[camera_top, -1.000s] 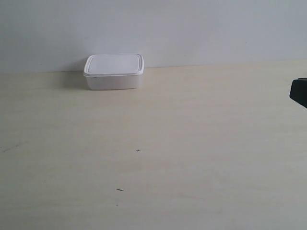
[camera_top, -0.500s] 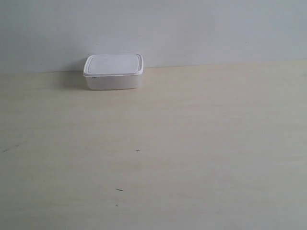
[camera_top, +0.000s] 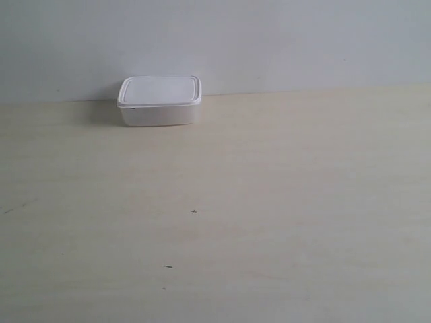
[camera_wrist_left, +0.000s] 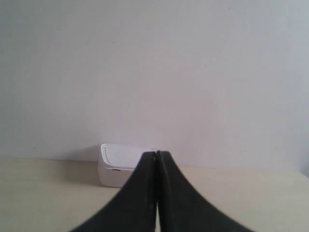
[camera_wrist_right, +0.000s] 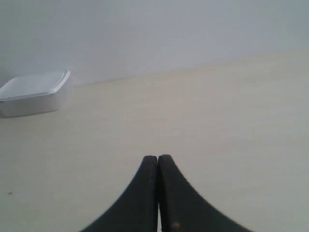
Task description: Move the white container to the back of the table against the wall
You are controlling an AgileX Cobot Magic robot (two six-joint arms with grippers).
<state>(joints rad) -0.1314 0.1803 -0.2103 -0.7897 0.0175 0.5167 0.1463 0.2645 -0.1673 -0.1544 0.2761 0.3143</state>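
Note:
The white container (camera_top: pixel 159 100), lidded, stands on the beige table (camera_top: pixel 269 202) at its far edge, its back against the pale grey wall (camera_top: pixel 269 40). Neither arm shows in the exterior view. In the left wrist view the container (camera_wrist_left: pixel 118 166) lies well ahead of my left gripper (camera_wrist_left: pixel 157 154), whose black fingers are pressed together on nothing and hide part of the box. My right gripper (camera_wrist_right: pixel 158 158) is likewise shut and empty, far from the container (camera_wrist_right: pixel 34 93), which sits off to one side by the wall.
A few tiny dark specks (camera_top: pixel 194 212) mark the tabletop in the middle and near the front. Nothing else stands on the table in any view.
A dark part of an arm at the exterior view's right edge has withdrawn out of view. The container has not moved.

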